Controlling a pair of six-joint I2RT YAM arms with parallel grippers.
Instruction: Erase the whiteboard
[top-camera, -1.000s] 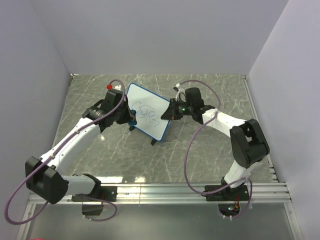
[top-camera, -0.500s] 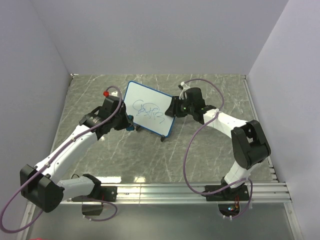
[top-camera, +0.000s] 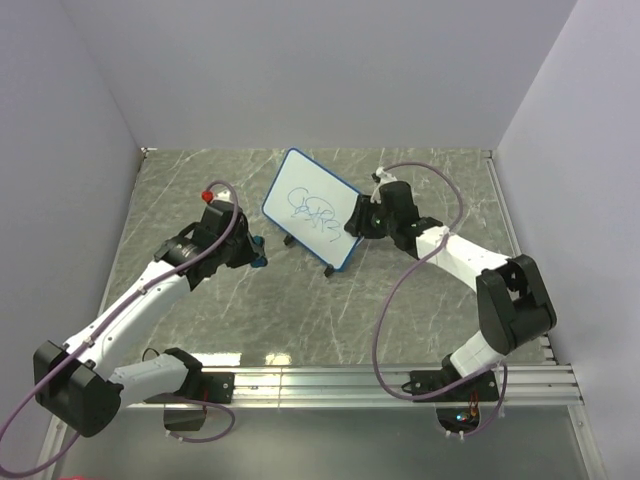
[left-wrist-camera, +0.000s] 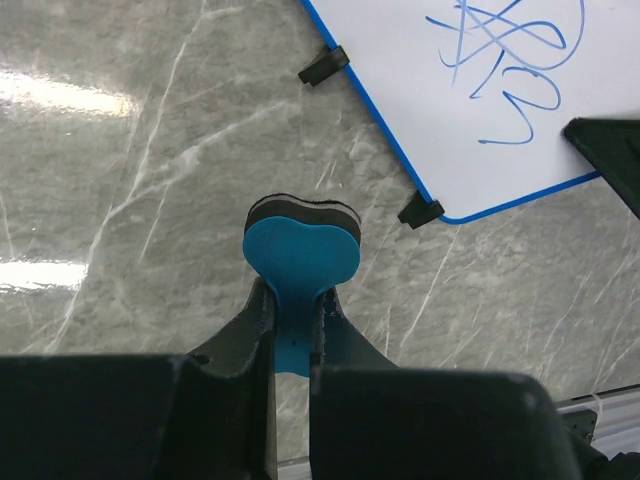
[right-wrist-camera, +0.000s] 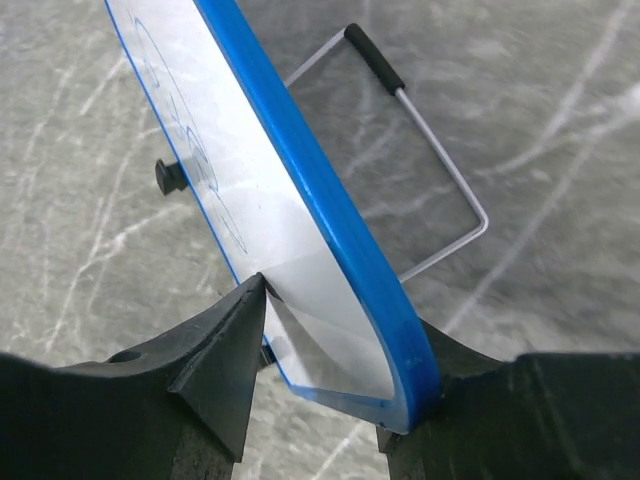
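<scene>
- Both arm bases sit at the near edge of the grey marbled table top (top-camera: 200, 310), L arm on the left and R arm on the right.
- L arm: stretched low and diagonal from its base toward the table middle, w/ the left gripper (top-camera: 250, 256) pointing to the right.
- The left gripper is clamped on the tab of a blue heart-shaped eraser w/ black felt pad (left-wrist-camera: 302, 243), fingers tight on both sides.
- The eraser is apart from the board, near its lower left edge.
- R arm: elbow folded near its base, forearm reaching far and left.
- The right gripper (top-camera: 357, 222) is closing around the right edge of the small white whiteboard w/ thin blue rim (top-camera: 330, 238), one finger on each face.
- The whiteboard is at far centre of the table, tilted, w/ a blue scribble (top-camera: 310, 208) on its face.
- I cannot tell if its small black feet (left-wrist-camera: 323, 65) touch the table.
- A thin metal wire stand w/ black sleeve (right-wrist-camera: 372, 57) sticks out from its back.
</scene>
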